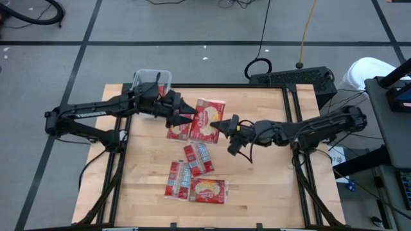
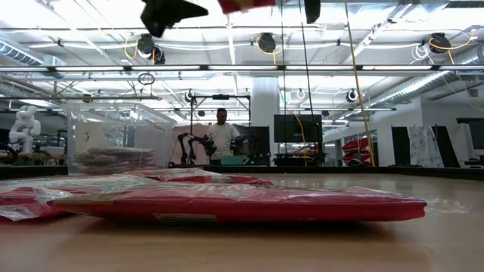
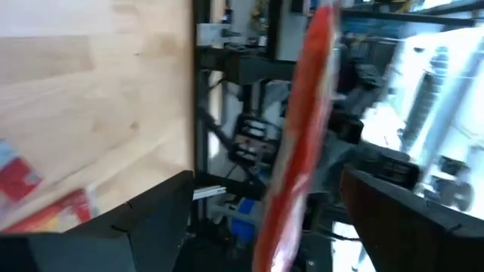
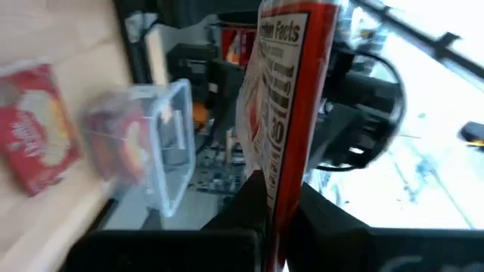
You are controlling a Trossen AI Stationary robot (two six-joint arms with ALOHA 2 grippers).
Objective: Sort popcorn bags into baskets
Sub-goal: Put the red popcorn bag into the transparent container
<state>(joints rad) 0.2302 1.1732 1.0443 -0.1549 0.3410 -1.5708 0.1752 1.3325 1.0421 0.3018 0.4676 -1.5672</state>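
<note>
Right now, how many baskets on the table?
1. A clear basket sits at the table's far left corner, with popcorn bags stacked inside. No second one shows in any view.

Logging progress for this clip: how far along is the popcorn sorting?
Done: some packets already lie in the clear tub. In hand: the right gripper pinches one popcorn bag above the table, with the open left gripper beside it. Left: several popcorn bags are loose on the table.
</note>
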